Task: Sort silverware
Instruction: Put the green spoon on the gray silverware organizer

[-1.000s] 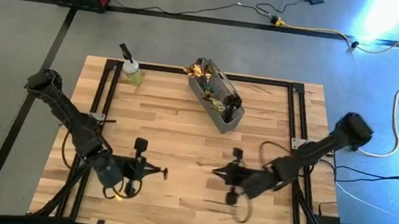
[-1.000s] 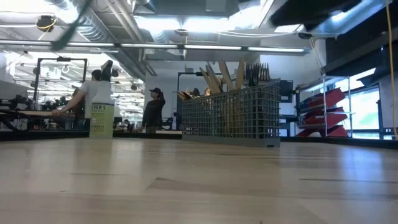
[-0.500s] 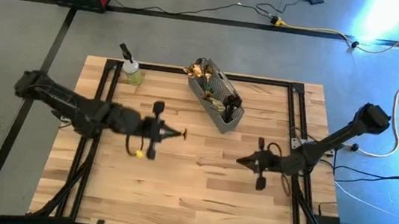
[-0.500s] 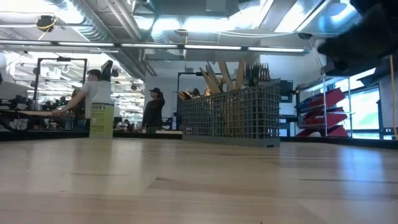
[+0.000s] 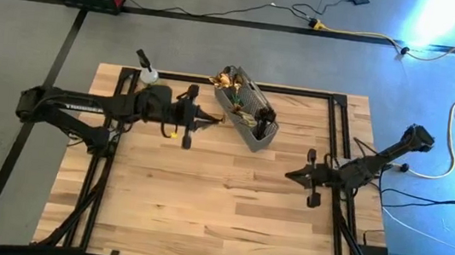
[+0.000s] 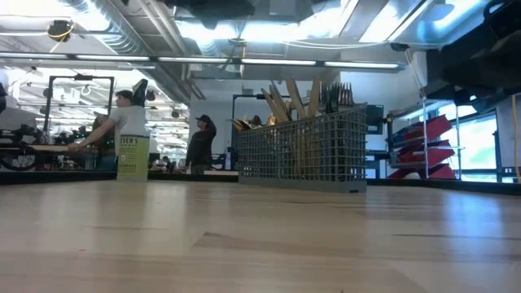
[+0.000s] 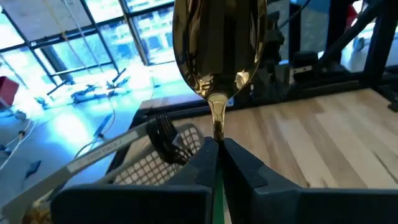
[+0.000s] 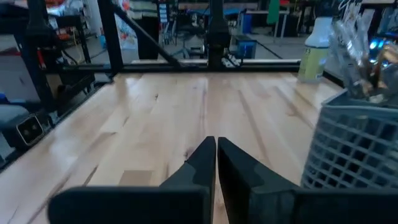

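1. On the far left of the wooden surface [image 5: 203, 193], at about 11 o'clock from its middle, stands a small spray bottle [image 5: 146, 74] with green liquid, partly hidden in the high view behind the left arm.

2. The left end effector [image 5: 213, 122] reaches in from 9 o'clock and hovers just beside the near-left end of the caddy. In the left wrist view its fingers [image 7: 205, 165] are clamped on the green handle of a gold spoon [image 7: 219, 46], whose shiny bowl sticks out ahead of the fingertips.

3. The grey wire-mesh caddy [image 5: 251, 113] sits at about 12 o'clock, lying diagonally across the surface. The rest of the silverware [image 5: 243, 99] stands upright inside it: gold pieces crowd the far-left end, darker ones the near-right end. From the low view, black fork tines and cream and gold handles rise above the mesh rim.

4. The right end effector [image 5: 289, 174] hangs at about 3 o'clock, well apart from the caddy, pointing toward the middle. Its fingers [image 8: 202, 165] are pressed together with nothing between them.

5. Beyond the surface, in the room, a person [image 6: 199, 142] in dark clothes stands, and another person [image 6: 110, 130] in a light top leans over a bench.
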`<state>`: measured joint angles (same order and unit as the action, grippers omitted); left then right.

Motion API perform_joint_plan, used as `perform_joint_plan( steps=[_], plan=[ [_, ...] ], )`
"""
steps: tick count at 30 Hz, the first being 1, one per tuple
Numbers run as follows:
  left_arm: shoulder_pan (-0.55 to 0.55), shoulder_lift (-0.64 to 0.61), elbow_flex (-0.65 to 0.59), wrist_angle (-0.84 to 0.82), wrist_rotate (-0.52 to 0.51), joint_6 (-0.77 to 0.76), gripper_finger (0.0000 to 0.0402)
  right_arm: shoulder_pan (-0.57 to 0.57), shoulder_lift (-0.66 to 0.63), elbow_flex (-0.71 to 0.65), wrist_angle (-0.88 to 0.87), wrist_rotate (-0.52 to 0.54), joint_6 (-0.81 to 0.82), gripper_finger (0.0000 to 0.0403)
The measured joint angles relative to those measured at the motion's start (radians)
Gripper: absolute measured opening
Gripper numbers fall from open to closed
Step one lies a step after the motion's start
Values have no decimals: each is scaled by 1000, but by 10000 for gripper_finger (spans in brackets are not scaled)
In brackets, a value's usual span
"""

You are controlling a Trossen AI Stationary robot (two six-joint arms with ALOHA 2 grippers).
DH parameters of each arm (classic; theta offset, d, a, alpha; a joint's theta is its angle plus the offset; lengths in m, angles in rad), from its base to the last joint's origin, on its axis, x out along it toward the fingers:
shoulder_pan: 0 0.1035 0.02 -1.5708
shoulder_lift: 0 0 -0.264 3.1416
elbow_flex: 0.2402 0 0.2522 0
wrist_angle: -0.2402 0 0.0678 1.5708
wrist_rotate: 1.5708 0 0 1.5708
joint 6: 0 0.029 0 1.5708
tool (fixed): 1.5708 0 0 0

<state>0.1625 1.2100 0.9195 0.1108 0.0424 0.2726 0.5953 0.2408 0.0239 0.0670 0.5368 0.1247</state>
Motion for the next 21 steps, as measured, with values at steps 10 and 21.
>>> perform_joint_plan(
  steps=[10,21],
  plan=[
    [155,139,0,317,154,-8,0,0,-240,48,-213,-14,-124,0],
    [331,266,0,617,292,-84,0,0,-240,48,-223,-103,-107,0]
  ],
)
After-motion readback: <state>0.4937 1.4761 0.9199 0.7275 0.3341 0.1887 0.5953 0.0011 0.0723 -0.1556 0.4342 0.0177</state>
